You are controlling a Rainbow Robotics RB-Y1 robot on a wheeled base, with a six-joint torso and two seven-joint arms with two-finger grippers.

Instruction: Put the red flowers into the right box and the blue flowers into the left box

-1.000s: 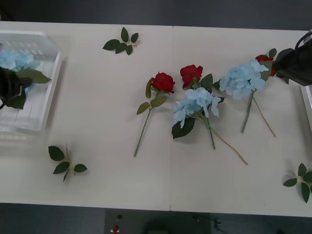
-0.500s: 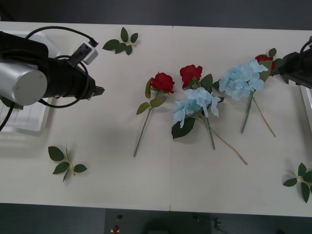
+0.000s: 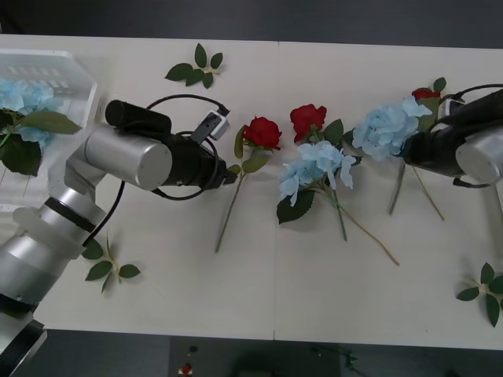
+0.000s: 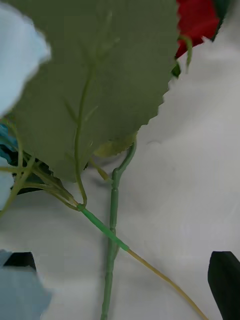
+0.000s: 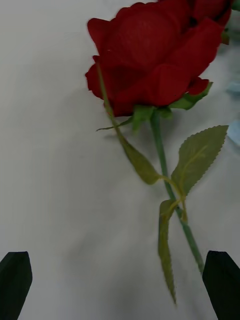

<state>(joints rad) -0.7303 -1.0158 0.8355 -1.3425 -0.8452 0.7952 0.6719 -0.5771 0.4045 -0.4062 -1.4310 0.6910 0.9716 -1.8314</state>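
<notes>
Red flowers: one rose point(image 3: 263, 133) lay mid-bench w/ long green stem running toward the near edge, a second point(image 3: 307, 118) just beside it, a third point(image 3: 425, 94) near the far right edge, mostly hidden behind a blue cluster. Blue flowers: two fluffy pale clusters point(image 3: 318, 166) point(image 3: 385, 128) right of centre, one more point(image 3: 19, 96) in the left box point(image 3: 78, 77) at the far left corner. Left gripper point(image 5: 117, 285) hung open over the first rose's stem, touching nothing. Right gripper point(image 4: 125, 285) sat by the right cluster's stems, black tips spread, nothing held; it could be seen in the front view.

A lab-like room: plain white table point(image 3: 157, 314) over dark floor point(image 3: 314, 20).
</notes>
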